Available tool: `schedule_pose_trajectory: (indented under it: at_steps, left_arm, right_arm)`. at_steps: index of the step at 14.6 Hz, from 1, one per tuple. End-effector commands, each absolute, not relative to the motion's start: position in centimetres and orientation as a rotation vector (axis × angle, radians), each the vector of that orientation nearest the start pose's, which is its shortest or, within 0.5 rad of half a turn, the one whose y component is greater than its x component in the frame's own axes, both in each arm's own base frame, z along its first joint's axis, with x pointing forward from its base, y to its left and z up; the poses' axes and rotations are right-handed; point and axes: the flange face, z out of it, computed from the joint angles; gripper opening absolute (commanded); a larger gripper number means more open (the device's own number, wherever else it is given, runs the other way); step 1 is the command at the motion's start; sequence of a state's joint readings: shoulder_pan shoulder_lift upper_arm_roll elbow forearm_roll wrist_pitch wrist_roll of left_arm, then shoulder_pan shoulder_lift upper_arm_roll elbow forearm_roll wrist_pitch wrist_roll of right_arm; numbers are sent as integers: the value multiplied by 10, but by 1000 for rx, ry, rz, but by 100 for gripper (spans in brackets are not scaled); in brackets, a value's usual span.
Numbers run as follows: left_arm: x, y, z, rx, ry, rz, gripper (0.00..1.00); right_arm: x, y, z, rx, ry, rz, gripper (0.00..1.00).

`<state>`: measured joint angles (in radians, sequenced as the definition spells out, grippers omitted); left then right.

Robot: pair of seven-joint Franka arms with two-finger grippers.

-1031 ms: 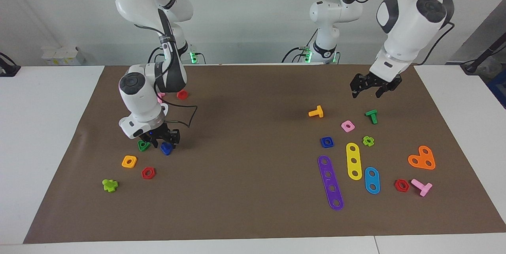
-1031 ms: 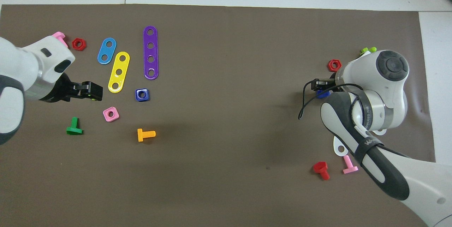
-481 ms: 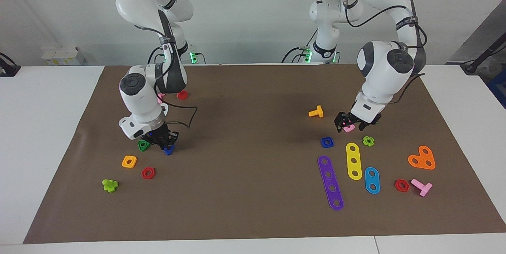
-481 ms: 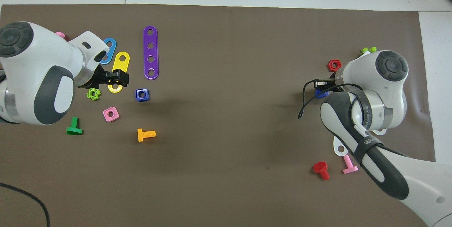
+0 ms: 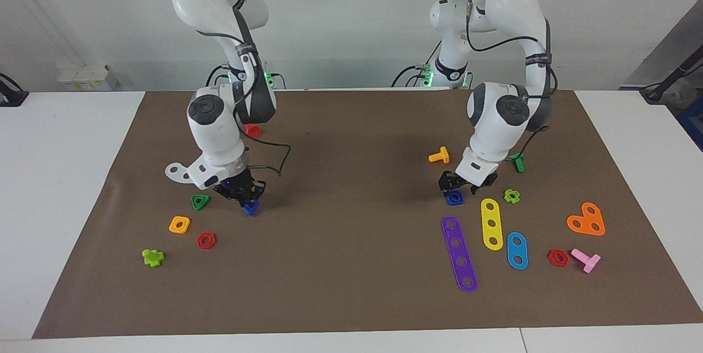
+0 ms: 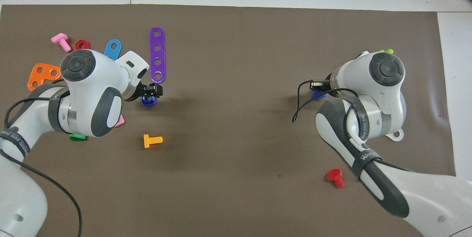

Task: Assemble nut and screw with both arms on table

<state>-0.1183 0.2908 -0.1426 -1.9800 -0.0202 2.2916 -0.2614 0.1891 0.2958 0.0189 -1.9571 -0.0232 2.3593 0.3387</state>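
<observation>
The dark-blue nut (image 5: 454, 197) lies flat on the brown mat (image 5: 351, 243) toward the left arm's end; it also shows in the overhead view (image 6: 148, 101). My left gripper (image 5: 460, 184) hangs open just over it, fingers spread to either side and not touching it. My right gripper (image 5: 245, 197) is shut on the dark-blue screw (image 5: 251, 208) and holds it just above the mat, beside the green triangular nut (image 5: 200, 201). In the overhead view the right gripper (image 6: 319, 86) partly hides the screw (image 6: 317, 95).
Around the nut lie an orange bolt (image 5: 439, 155), a lime cross nut (image 5: 512, 195), and yellow (image 5: 491, 224), purple (image 5: 459, 254) and blue (image 5: 517, 250) strips. An orange square nut (image 5: 179, 224) and a red hex nut (image 5: 206, 240) lie near the right gripper.
My left gripper came down and toward the table's middle, from over the lime nut to over the blue nut. My right gripper closed on the screw and carried it a little toward the middle.
</observation>
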Motion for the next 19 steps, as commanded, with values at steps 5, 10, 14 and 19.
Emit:
schedule_pose_trajectory:
  at_steps: [5, 10, 14, 19]
  left_arm:
    - [572, -151, 296, -3188, -107, -65, 74]
    - [567, -157, 290, -3187, -137, -69, 56]
    - [568, -157, 291, -3185, -130, -62, 7]
    - [576, -159, 303, -3187, -133, -71, 0]
  right_arm:
    - [576, 262, 352, -3044, 333, -199, 0]
    - [552, 324, 353, -3041, 300, -193, 0]
    - [547, 369, 337, -3053, 350, -215, 0]
    - [543, 381, 329, -3060, 368, -211, 0]
